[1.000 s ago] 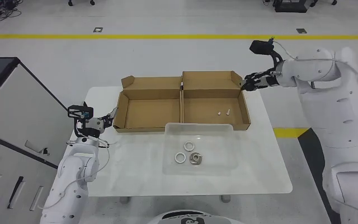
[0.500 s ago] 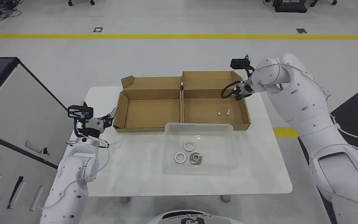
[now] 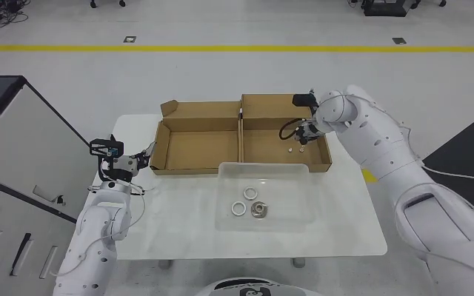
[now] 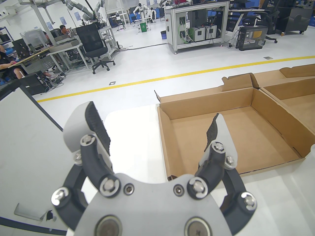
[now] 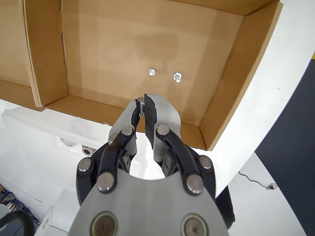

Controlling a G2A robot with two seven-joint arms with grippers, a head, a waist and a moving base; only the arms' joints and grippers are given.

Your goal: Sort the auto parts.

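Note:
My right gripper (image 5: 141, 98) is shut on a small threaded bolt (image 5: 140, 106) and hangs over the right cardboard box (image 3: 323, 152), near its front wall; in the top view the right gripper (image 3: 301, 135) is above the box floor. Two more bolts (image 5: 152, 72) (image 5: 177, 77) lie on that floor, also seen as bolts (image 3: 289, 149) (image 3: 302, 146) from above. The left cardboard box (image 3: 159, 144) holds nothing. My left gripper (image 4: 153, 110) is open and bare at the table's left side, just outside the left box (image 4: 221, 133).
A clear plastic tray (image 3: 296, 172) stands in front of the boxes with two white rings (image 3: 252, 192) (image 3: 238, 209) and a metal part (image 3: 260, 212) in it. A grey cabinet (image 3: 29, 140) stands left of the table. The table (image 3: 185, 222) has free surface at front.
My right arm has swung in from beyond the right box's far right corner to above the box floor, carrying the bolt. The left arm has not moved.

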